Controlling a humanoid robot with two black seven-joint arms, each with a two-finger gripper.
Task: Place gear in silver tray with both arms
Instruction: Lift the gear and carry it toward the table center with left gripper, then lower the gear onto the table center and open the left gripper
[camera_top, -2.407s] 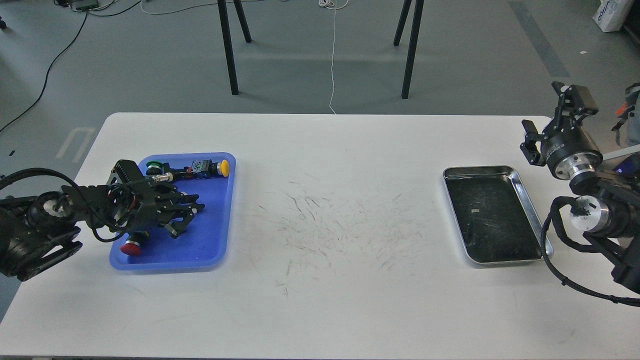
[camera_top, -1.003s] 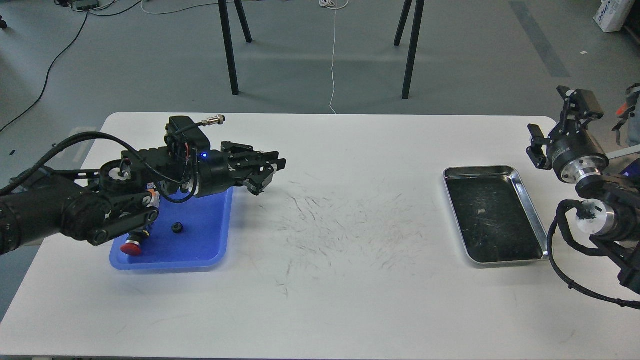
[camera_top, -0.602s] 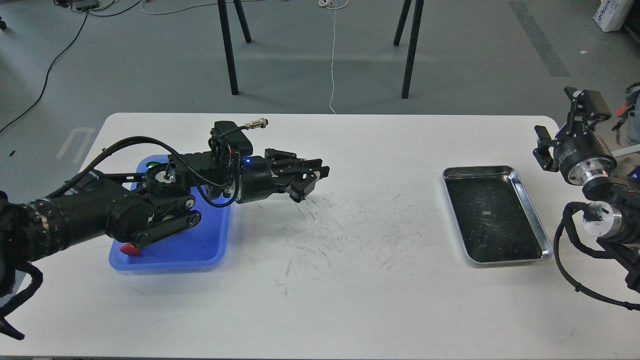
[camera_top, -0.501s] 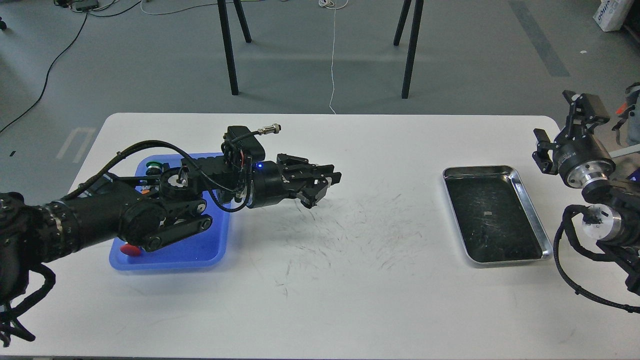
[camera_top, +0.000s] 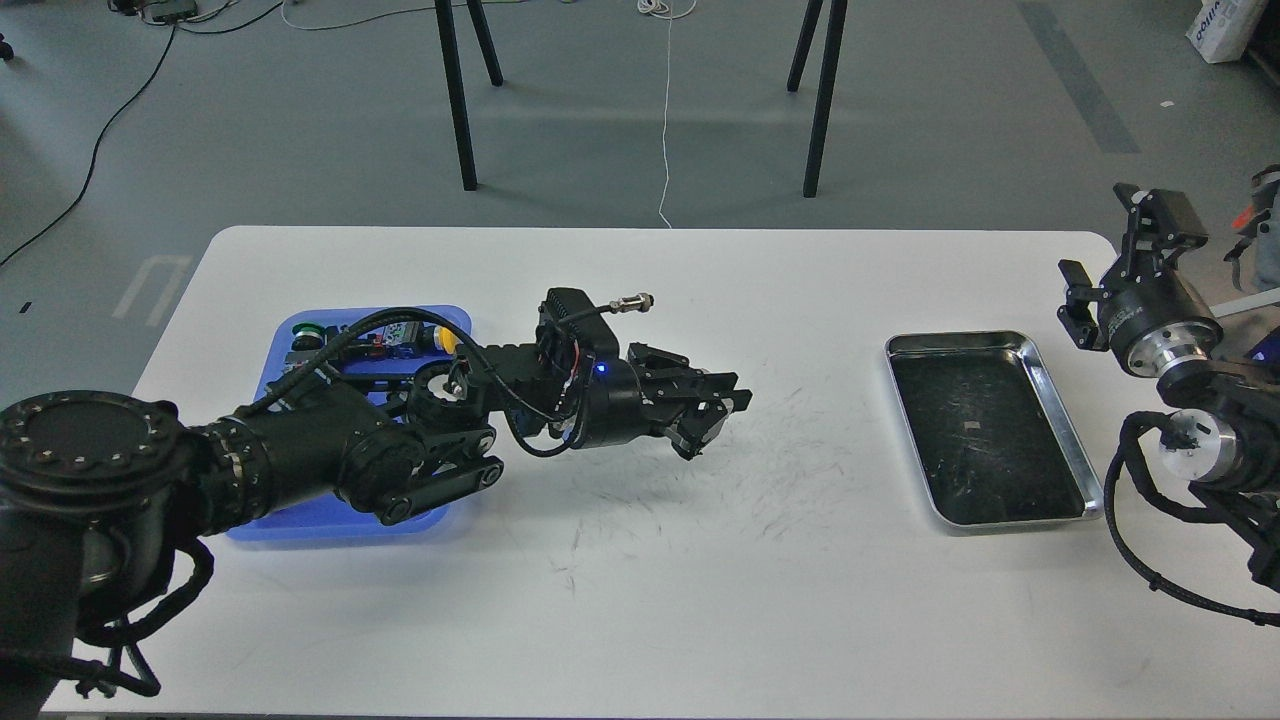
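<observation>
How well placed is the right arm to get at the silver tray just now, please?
Probably well placed: the right end effector hangs just beyond the silver tray, whose far right corner is nearest it, with nothing between them.

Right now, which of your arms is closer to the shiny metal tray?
Right. My right gripper sits just past the silver tray's far right corner; my left gripper hovers mid-table, well left of it.

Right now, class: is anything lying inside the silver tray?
No: the silver tray shows only its dark, scratched bottom with reflections.
</observation>
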